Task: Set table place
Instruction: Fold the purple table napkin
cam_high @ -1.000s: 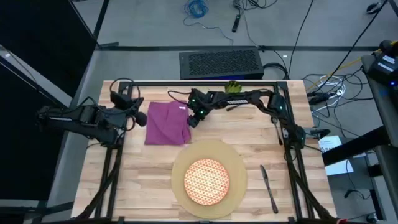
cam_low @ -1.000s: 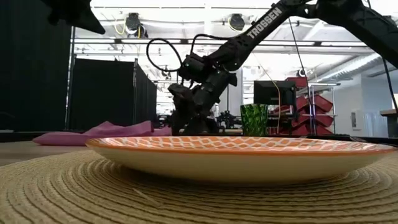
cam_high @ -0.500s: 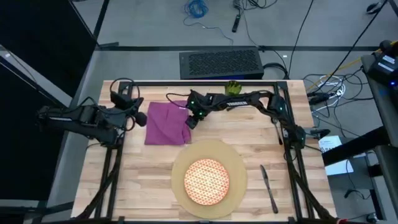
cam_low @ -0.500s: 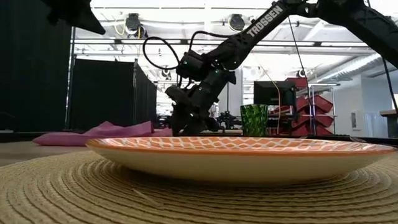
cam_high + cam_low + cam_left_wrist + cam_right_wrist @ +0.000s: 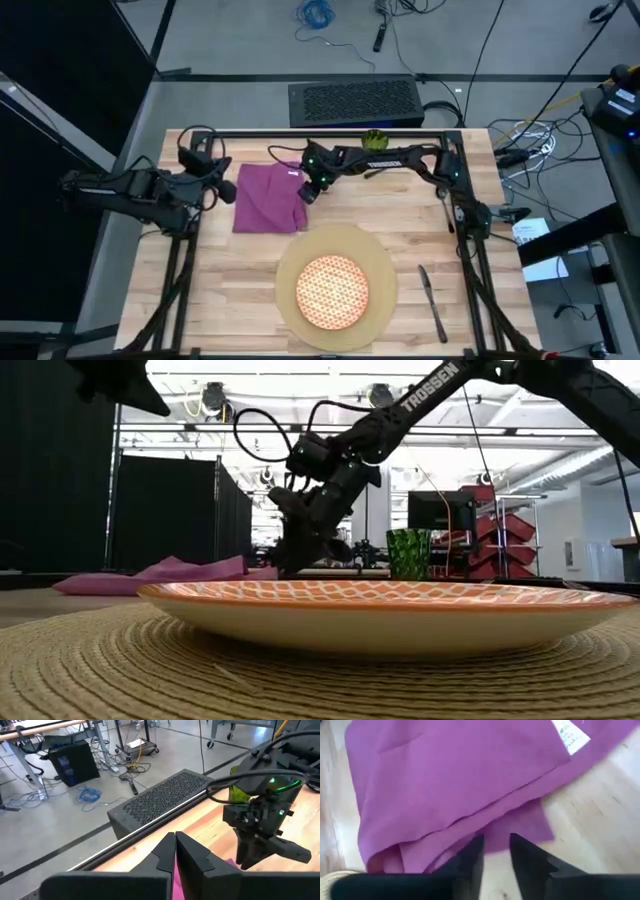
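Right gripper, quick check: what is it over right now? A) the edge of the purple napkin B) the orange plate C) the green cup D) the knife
A. In the high view the right gripper hangs at the edge of the purple napkin, and its wrist view shows the fingers slightly apart just above the cloth's folded edge, away from the knife.

The word "TROSSEN" is printed in white capitals along the dark arm (image 5: 430,388) that reaches down from the upper right in the low view. A small white tag (image 5: 569,732) is sewn to the purple napkin (image 5: 450,775), but its print cannot be read.
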Available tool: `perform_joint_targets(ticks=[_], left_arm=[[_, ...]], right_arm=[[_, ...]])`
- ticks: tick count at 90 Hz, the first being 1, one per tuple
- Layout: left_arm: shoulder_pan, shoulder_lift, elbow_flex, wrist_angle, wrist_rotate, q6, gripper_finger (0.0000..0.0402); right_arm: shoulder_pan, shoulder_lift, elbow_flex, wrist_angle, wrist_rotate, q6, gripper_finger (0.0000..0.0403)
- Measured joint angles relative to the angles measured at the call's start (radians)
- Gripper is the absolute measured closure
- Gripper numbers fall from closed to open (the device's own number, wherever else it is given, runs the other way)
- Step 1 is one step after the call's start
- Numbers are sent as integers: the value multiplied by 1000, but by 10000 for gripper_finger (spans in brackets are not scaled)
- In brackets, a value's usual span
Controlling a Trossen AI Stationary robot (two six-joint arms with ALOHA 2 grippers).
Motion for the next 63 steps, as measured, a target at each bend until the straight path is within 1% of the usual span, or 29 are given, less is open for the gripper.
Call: perform_joint_targets(ticks=[5,14,31,41,48,63], left_arm=[[0,0,0,0,0,0,402],[0,0,0,0,0,0,402],[0,0,0,0,0,0,402],[0,0,0,0,0,0,402],[0,0,0,0,0,0,402],[0,0,0,0,0,0,402]], right_arm=[[3,0,0,1,0,-21,391],[3,0,0,3,1,-31,400],[3,0,0,9,3,-33,403],[3,22,1,11,5,-22,403],[3,46,1,15,19,-21,403],[11,47,2,23,59,-24,403]])
